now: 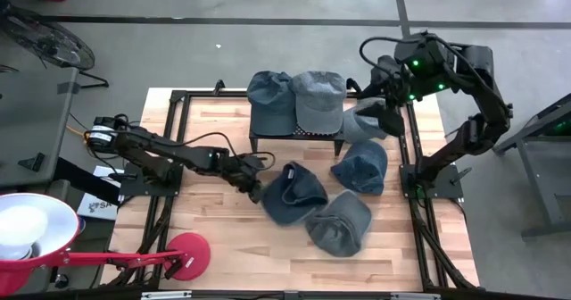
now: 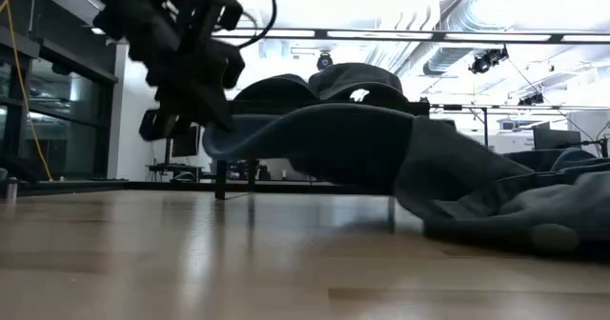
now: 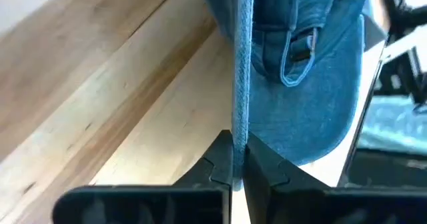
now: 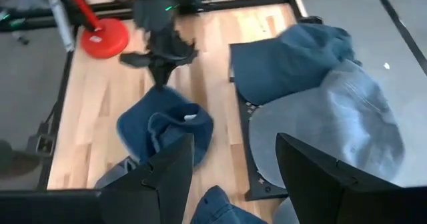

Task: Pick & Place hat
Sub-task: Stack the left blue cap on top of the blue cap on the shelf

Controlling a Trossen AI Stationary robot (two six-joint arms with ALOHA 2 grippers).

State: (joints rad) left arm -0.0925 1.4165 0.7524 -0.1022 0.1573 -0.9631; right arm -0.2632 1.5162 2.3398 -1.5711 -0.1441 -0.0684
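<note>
Left hand [image 1: 256,186] pinched tight on brim edge of dark blue hat [image 1: 294,193], just in front of black rack [image 1: 297,137] near bench [image 1: 214,237] centre. Left wrist view: fingers [image 3: 217,164] closed flat on thin brim, hat body hanging beyond.

Hat likely light, soft denim; crown floppy, brim stiffer. Brim edge looks best hold: firm, thin. Crown would likely crumple, sag when lifted.

Right hand [image 4: 233,177] part open, empty, above rack's right end, over grey hat [image 4: 333,127].
</note>
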